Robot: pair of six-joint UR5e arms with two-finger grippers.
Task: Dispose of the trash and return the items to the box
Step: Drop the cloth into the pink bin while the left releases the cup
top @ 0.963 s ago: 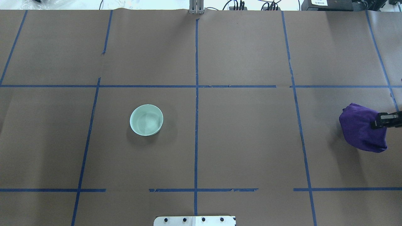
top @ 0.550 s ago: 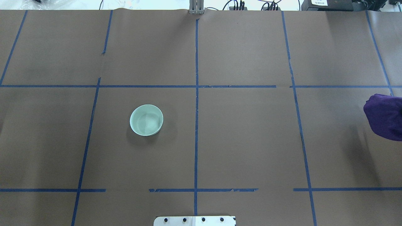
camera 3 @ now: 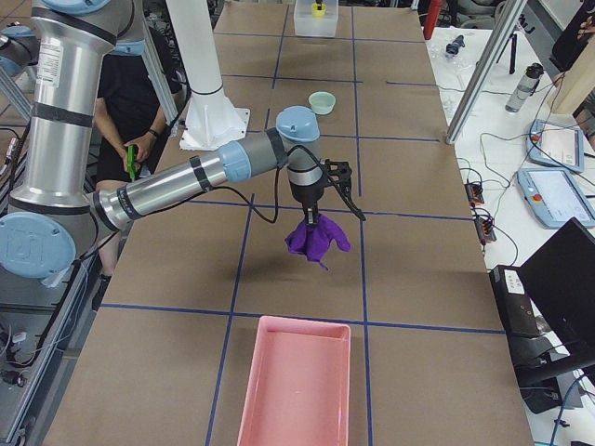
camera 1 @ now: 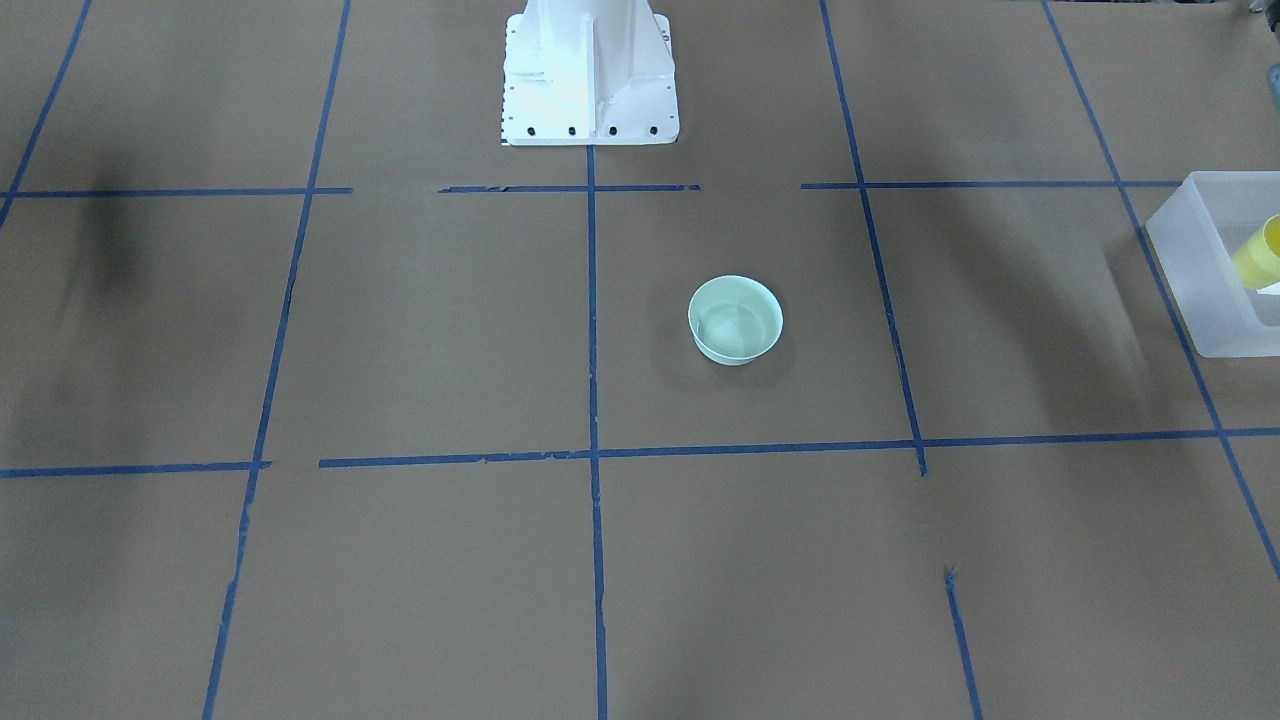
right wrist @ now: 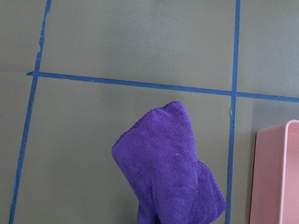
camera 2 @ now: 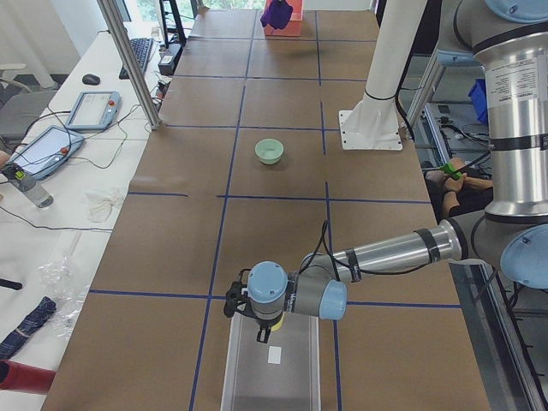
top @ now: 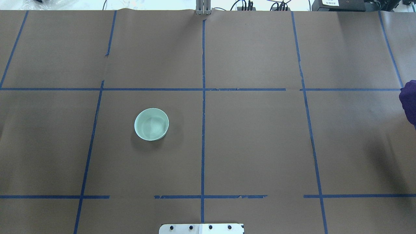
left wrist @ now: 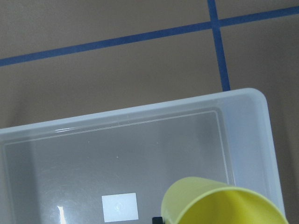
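Note:
My left gripper [camera 2: 267,332] is shut on the small yellow cup [left wrist: 224,205] and holds it tilted over the translucent white box [left wrist: 140,114]. The cup [camera 1: 1262,252] and the box [camera 1: 1195,290] show at the front-facing view's right edge. My right gripper [camera 3: 311,221] is shut on a purple cloth [right wrist: 168,163] and hangs it above the table, short of the pink bin [camera 3: 296,381]. Only the cloth's edge [top: 410,100] shows in the overhead view. A white label lies on the box floor.
A pale green bowl [top: 151,124] stands alone left of the table's centre line; it also shows in the front-facing view [camera 1: 735,319]. The robot's white base [camera 1: 588,70] stands at the table's near edge. The pink bin's rim [right wrist: 275,172] is to the right in the right wrist view.
The purple cloth has moved right and slightly farther away, almost out of the overhead view, and the right gripper has left that view. The bowl has not moved.

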